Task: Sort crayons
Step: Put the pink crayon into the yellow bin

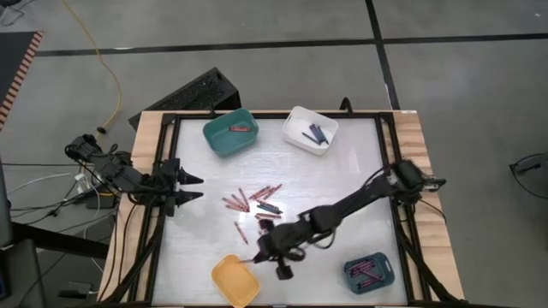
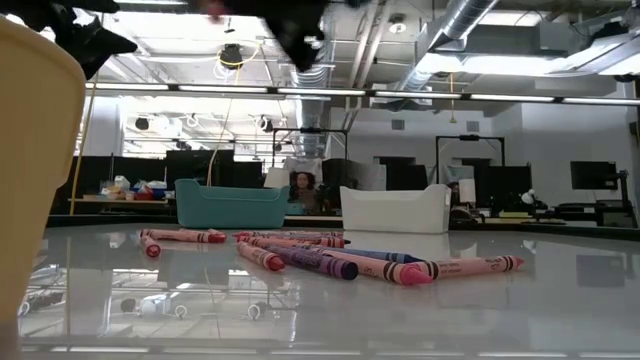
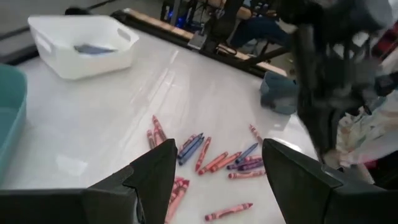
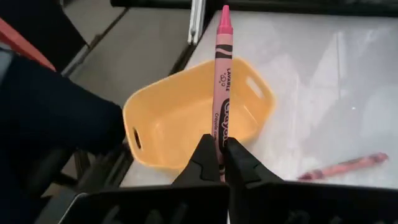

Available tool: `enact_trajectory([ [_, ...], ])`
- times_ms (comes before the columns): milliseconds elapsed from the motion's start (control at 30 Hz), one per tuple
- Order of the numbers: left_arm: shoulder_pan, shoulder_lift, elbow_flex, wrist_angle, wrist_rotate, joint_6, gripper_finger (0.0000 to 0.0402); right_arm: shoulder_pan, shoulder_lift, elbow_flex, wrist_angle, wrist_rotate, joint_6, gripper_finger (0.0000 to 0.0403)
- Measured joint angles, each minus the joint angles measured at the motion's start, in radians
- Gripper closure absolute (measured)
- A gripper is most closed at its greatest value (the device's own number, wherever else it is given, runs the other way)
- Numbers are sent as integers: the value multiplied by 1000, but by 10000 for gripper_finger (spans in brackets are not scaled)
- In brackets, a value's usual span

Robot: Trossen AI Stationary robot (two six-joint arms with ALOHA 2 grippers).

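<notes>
Several red, pink and blue crayons [image 1: 257, 205] lie flat in a loose heap on the white table's middle, also seen as crayons [image 2: 330, 262] in the low view and crayons [image 3: 205, 158] in the left wrist view. My right gripper [image 4: 219, 155] is shut on one pink crayon [image 4: 222, 74] above the yellow bin [image 4: 186, 118]. In the high view my right gripper [image 1: 259, 254] hovers just beside the yellow bin [image 1: 235, 281] at the near edge. My left gripper [image 1: 195, 188] waits open at the table's left edge, and its fingers [image 3: 155, 177] hold nothing. My right gripper pinches the pink crayon's blunt end [image 4: 220, 142] between its two fingertips. The crayon runs straight on past the fingers in the line they point, its tip farthest from them. The fingers slant down from the table's right. The crayon is lifted clear, over the yellow bin's rim.
A teal bin [image 1: 231, 133] with a red crayon inside and a white bin [image 1: 310, 130] with dark blue crayons stand at the far edge. A dark blue bin [image 1: 368, 272] with purple crayons sits near right. One loose crayon [image 4: 342, 167] lies beside the yellow bin.
</notes>
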Motion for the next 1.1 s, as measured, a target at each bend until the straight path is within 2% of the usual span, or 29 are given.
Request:
enact_trajectory([
  [267, 0, 0, 0, -9, 0, -64, 174, 11, 208, 338, -215, -7, -67, 402],
  [467, 0, 0, 0, -9, -1, -76, 174, 15, 309, 496, -307, -23, -75, 401],
  [600, 0, 0, 0, -9, -1, -77, 174, 28, 345, 511, -357, -26, -70, 399],
  [833, 0, 0, 0, -9, -4, -74, 174, 39, 354, 506, -337, -49, -59, 391],
  [1100, 0, 0, 0, -9, -6, -76, 174, 37, 354, 505, -340, -51, -51, 316],
])
